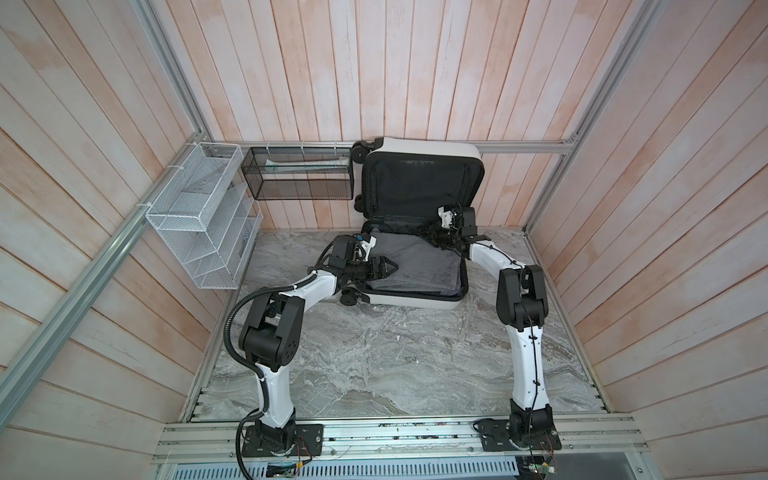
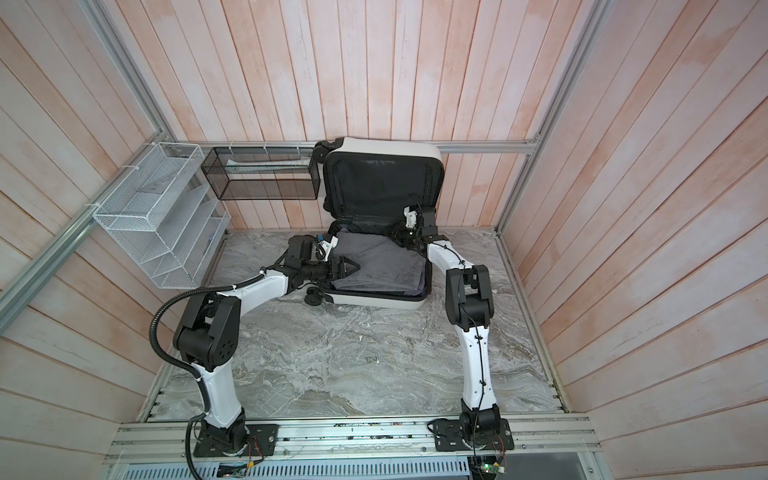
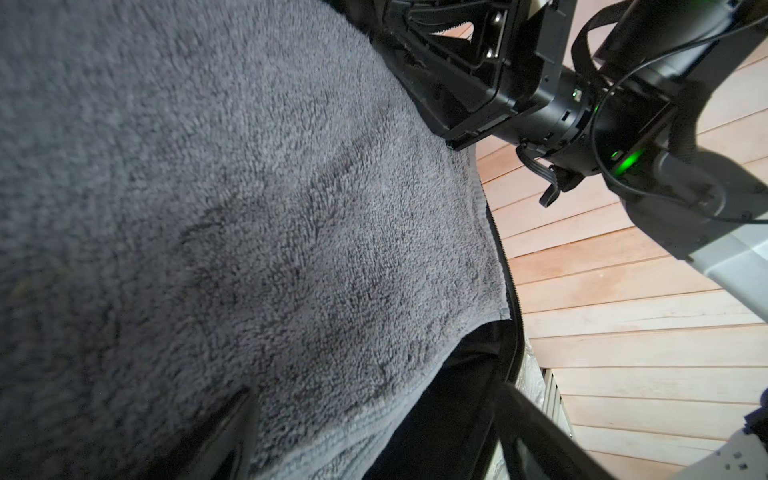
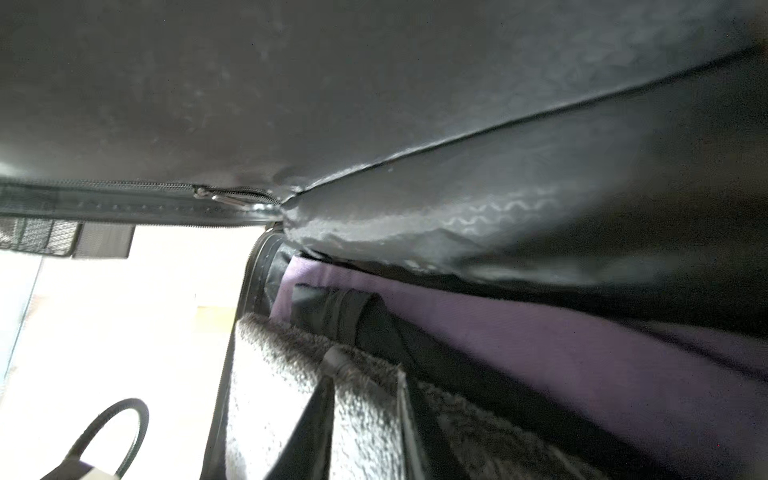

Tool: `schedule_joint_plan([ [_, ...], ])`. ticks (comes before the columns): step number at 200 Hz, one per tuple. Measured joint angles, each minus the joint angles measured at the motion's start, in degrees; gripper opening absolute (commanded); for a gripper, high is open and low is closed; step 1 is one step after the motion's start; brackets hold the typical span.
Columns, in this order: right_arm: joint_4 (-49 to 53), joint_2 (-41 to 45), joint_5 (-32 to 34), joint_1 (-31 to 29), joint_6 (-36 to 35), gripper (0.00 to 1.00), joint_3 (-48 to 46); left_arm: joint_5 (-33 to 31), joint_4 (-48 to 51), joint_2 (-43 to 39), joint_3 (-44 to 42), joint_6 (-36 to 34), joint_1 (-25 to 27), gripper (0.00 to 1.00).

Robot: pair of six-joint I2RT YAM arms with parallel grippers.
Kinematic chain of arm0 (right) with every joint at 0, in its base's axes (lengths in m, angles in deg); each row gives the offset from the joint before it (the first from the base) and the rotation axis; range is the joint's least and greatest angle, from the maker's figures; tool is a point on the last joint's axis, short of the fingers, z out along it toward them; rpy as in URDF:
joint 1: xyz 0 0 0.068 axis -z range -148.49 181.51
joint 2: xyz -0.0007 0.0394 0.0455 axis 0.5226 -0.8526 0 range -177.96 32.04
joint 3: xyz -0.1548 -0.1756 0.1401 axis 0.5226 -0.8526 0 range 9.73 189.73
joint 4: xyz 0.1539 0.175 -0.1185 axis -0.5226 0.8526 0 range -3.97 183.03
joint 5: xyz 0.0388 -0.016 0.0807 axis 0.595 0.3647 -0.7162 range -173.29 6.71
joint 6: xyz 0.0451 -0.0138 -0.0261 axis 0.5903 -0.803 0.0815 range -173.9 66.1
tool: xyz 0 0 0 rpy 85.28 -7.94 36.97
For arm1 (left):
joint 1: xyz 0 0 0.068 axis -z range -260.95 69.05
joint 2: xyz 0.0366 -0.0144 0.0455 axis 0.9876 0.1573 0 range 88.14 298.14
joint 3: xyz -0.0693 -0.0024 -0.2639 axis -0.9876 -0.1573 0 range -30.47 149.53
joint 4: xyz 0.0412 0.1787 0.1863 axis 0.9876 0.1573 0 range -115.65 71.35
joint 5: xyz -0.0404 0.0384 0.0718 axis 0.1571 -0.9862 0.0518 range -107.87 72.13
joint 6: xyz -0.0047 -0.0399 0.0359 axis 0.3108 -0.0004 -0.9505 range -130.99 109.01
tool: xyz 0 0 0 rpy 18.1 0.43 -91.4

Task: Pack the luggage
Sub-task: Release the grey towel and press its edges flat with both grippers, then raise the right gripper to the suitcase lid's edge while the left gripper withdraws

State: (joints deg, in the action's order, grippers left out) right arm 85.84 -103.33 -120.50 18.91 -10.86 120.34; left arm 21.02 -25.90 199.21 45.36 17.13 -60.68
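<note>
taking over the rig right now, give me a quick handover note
Left claw: open, over the grey towel.
Right claw: at the towel's far edge near the hinge; grip unclear.
Luggage: open, lid raised.
Done: towel lies in the lower half, on a purple layer.
To do: a pale item lies in the black mesh basket, possibly to pack; lid not yet closed.

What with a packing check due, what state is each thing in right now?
luggage: open, lid raised upright, base flat.
grey towel: folded, lying in the base.
black mesh basket: hung on the wall.
white wire rack: also hung up.
left gripper: open, over the towel.
right gripper: at the towel's far edge; open or shut unclear.
</note>
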Motion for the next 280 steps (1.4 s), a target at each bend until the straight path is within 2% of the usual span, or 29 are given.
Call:
schedule_joint_plan([
  [38, 2.4, 4.0, -2.5, 0.2, -1.8, 0.41, 0.0, -0.3, 4.3, -2.7, 1.7, -0.5, -0.4, 0.92],
  [68, 3.7, 13.4, -2.8, 0.3, -3.9, 0.42, -2.7, -0.3, 5.6, -6.4, 4.6, -0.6, -2.3, 0.92],
  [103, 0.0, 27.7, -2.7, 0.4, -5.1, 0.42, -16.7, -0.3, 6.1, -8.9, 5.9, -2.1, -3.8, 0.92],
  [125, -3.1, 32.9, -2.1, 0.4, -5.1, 0.42, -28.5, -0.3, 6.2, -8.9, 4.0, -2.5, -3.7, 0.92],
  [151, -4.9, 34.0, -1.0, 0.4, -4.5, 0.42, -40.1, -0.3, 6.4, -8.9, 0.0, -2.5, -3.6, 0.92],
  [172, -5.0, 34.0, -0.3, 0.4, -4.0, 0.42, -46.0, -0.3, 7.3, -8.9, -1.2, -2.6, -3.6, 0.92],
  [229, -6.6, 34.0, -0.2, 0.4, -3.7, 0.44, -46.8, -2.0, 9.0, -9.8, 3.3, -4.6, -3.6, 0.93],
  [237, -6.2, 34.1, -0.2, 0.4, -3.8, 0.46, -46.0, -2.6, 9.0, -10.1, 4.7, -5.0, -3.6, 0.94],
  [256, -4.5, 35.1, -0.1, 0.4, -4.2, 0.65, -43.3, -4.7, 8.6, -11.5, 8.0, -6.2, -3.6, 0.95],
  [280, -2.1, 37.7, 1.2, 0.7, -5.4, 0.82, -37.6, -6.8, 7.3, -13.5, 11.3, -7.1, -3.6, 0.97],
])
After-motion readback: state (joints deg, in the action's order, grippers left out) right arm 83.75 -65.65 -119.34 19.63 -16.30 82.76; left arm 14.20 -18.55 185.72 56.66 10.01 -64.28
